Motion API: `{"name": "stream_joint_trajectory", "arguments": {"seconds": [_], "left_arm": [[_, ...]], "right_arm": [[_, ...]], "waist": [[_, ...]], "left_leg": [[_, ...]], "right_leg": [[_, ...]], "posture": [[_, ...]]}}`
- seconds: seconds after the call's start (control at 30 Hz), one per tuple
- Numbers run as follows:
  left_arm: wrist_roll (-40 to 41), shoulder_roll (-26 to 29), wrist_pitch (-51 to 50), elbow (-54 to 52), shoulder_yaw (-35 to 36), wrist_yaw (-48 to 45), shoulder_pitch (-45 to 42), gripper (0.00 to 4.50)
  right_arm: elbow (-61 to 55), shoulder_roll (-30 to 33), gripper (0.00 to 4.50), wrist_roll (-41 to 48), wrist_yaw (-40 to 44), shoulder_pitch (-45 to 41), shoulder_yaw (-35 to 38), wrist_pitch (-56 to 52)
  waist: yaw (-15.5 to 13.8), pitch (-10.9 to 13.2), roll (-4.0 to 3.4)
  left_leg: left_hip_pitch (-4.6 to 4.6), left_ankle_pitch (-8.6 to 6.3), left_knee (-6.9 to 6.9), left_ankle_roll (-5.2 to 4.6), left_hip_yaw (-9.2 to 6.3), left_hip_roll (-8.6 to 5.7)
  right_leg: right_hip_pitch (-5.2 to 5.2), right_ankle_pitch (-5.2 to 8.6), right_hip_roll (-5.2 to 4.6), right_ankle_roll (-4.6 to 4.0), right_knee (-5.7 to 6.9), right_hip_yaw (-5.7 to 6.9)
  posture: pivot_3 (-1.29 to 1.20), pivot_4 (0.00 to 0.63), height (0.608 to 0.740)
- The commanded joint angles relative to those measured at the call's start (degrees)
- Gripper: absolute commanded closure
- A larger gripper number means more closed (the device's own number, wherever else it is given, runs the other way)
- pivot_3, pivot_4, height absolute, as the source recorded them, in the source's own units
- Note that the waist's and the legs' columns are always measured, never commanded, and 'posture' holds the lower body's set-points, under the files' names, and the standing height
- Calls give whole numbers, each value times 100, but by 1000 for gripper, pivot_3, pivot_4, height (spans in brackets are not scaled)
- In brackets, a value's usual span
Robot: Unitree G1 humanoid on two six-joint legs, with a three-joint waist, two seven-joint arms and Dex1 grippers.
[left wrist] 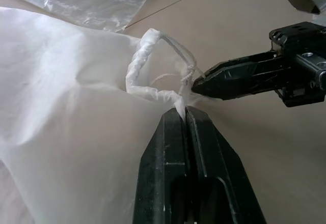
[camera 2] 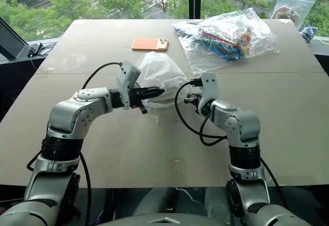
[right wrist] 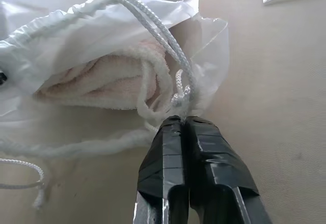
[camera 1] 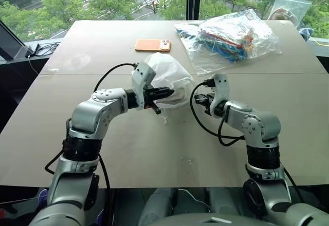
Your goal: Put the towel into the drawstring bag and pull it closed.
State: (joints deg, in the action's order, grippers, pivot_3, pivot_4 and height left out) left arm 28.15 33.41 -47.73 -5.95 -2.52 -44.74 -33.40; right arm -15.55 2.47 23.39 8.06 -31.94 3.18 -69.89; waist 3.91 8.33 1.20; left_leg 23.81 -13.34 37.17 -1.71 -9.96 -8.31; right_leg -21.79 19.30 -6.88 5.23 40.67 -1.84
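The drawstring bag lies puffed up at mid-table, its mouth turned towards my right arm. My left gripper is shut on the gathered hem of the bag's mouth. My right gripper is shut on the knotted end of the bag's white cord, right at the mouth, and its black fingertips are a few centimetres to the right of the left gripper's tip. Through the open mouth the towel shows as a folded cream terry lump inside the bag.
An orange phone lies behind the bag. A large clear plastic bag with colourful contents sits at the back right, another clear bag at the far corner. A loose cord trails on the brown table.
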Motion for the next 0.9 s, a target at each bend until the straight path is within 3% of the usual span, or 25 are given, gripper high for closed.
{"name": "stream_joint_trajectory", "arguments": {"seconds": [0.03,0.17,0.27,0.43,0.5,0.6,0.77,0.9], "left_arm": [[-81,55,198,-9,107,-22,17,4500],[-294,123,472,195,-26,-107,14,4500],[-537,252,787,393,-125,-274,34,4500],[-800,354,1094,641,-173,-359,31,4500],[-827,320,1144,660,-166,-372,18,4500],[-833,210,1141,604,-182,-366,-27,4500],[-769,33,1113,358,-130,-305,-62,4500],[-406,-8,988,201,160,-457,1,4500]], "right_arm": [[-541,230,4452,370,346,5,68,-239],[-908,838,4452,818,943,194,41,-541],[-960,1924,4452,624,1369,311,-225,-301],[-850,3772,4452,-439,1912,387,-1020,1153],[-931,4186,4452,-662,2407,534,-1308,1987],[-885,4125,4452,-714,2683,650,-1536,2504],[-706,3868,4452,-618,2854,701,-1548,2417],[-838,3607,3208,-170,2700,1035,-924,1892]], "waist": [[1,0,0],[-14,0,0],[-38,1,-2],[-90,4,-1],[-100,5,1],[-90,6,4],[-152,8,7],[-187,9,10]], "left_leg": [[0,0,0,0,0,0],[0,0,0,0,-1,0],[2,0,0,-1,1,-1],[4,-1,-2,-2,2,0],[5,-1,-5,-2,3,0],[6,-1,-9,-2,3,3],[9,-1,-5,-2,2,3],[15,-1,-4,-2,-11,3]], "right_leg": [[0,0,0,0,-1,0],[1,0,0,0,-3,1],[2,0,-2,0,-6,4],[3,0,-3,0,-15,23],[2,0,-4,1,-18,24],[7,0,-2,1,-34,27],[9,0,-3,1,-36,30],[12,0,-4,1,-42,38]], "posture": [[0,150,740],[0,150,740],[0,150,740],[0,150,740],[0,150,740],[0,150,740],[0,150,740],[0,150,740]]}}
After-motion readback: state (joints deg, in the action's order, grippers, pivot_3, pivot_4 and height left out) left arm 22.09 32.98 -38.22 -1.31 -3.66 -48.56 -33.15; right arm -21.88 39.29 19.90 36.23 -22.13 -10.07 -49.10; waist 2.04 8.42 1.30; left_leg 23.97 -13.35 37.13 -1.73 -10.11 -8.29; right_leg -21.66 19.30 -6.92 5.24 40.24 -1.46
